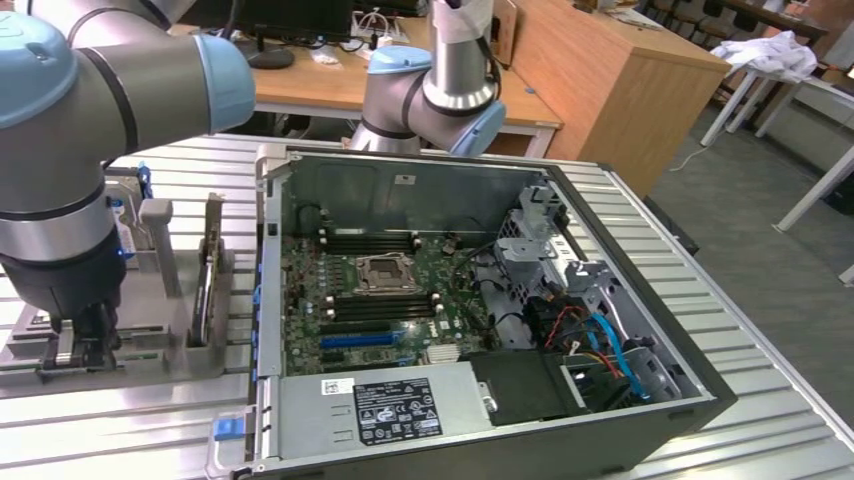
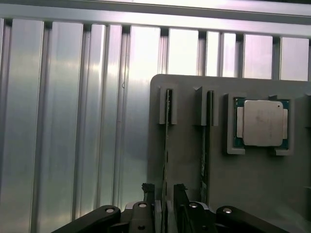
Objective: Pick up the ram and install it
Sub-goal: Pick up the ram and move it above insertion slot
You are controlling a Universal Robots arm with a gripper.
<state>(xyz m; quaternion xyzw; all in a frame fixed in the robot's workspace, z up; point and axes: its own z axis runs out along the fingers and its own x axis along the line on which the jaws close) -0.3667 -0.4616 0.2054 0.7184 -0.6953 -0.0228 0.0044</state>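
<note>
**Tool open astride the ram in its holder**

The tool (image 2: 164,193) points straight down over the grey holder (image 2: 184,160). Its two dark fingers (image 2: 148,190) are apart, one on each side of the ram (image 2: 167,131); whether they touch it cannot be told. The ram stands on edge in a slot of the holder. A second stick (image 2: 209,141) stands parallel, just beside it in the next slot. Past that stick, on the side away from the ram, a square silver processor (image 2: 262,123) lies flat in its own recess.

In the exterior view the arm (image 1: 67,150) hangs at the near left of the ribbed metal worktop (image 1: 120,420), its last link upright above the holder. To the exterior view's right, an open computer case (image 1: 641,330) lies on its side. Its motherboard (image 1: 334,310) faces up, with the processor socket (image 1: 384,270) near the middle. Farther off, behind the case, the arm's base joints (image 1: 434,90) rise at the far edge of the worktop. A wooden desk (image 1: 601,70) stands beyond them.
</note>
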